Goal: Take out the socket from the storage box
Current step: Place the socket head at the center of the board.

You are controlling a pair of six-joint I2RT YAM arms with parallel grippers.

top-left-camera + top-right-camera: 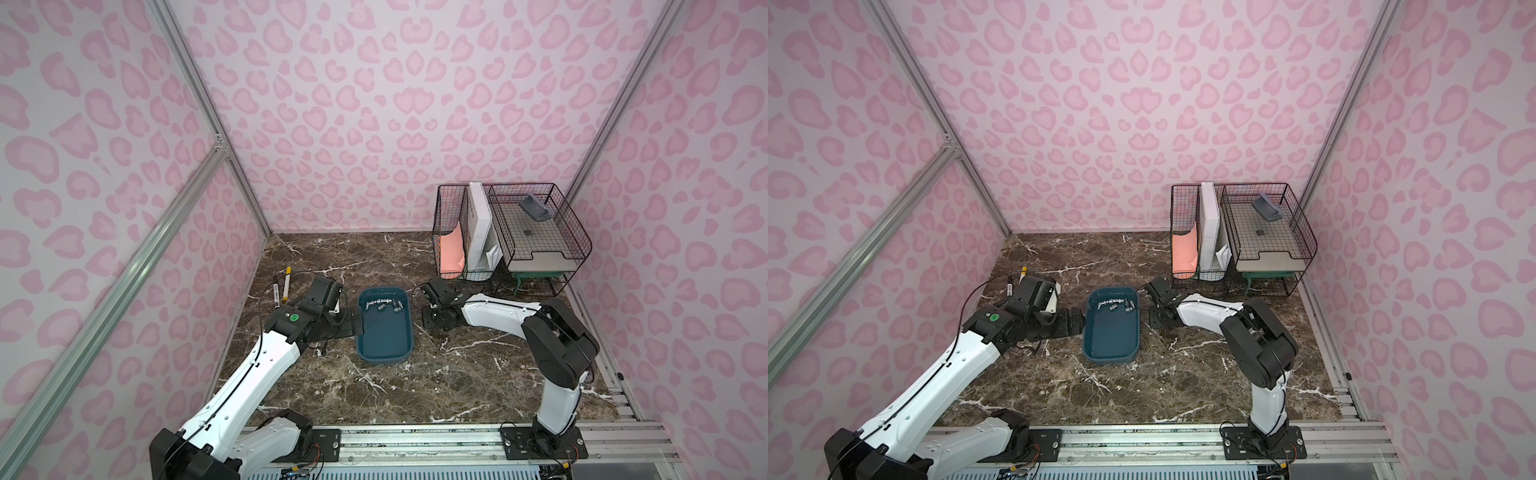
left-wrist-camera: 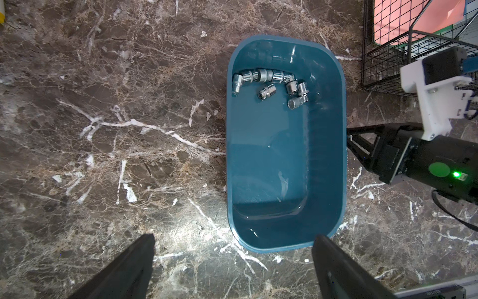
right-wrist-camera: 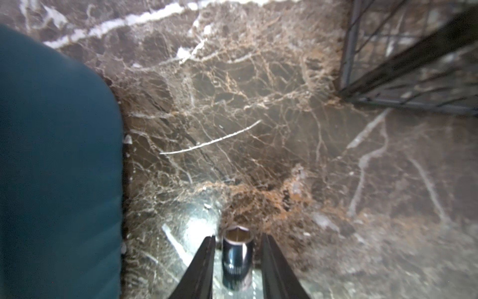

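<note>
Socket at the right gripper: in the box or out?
Out. Right wrist view shows the socket on the marble between the right gripper's parted fingers, beside the box.

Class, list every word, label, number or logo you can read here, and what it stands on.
No words or numbers are readable.
Apple-shaped logo, no letters: on the grey laptop in the wire rack.
Print on the pens: too small.
Marking on the socket standing on the table: blurred.
Black label near the table's edge: blurred.
</note>
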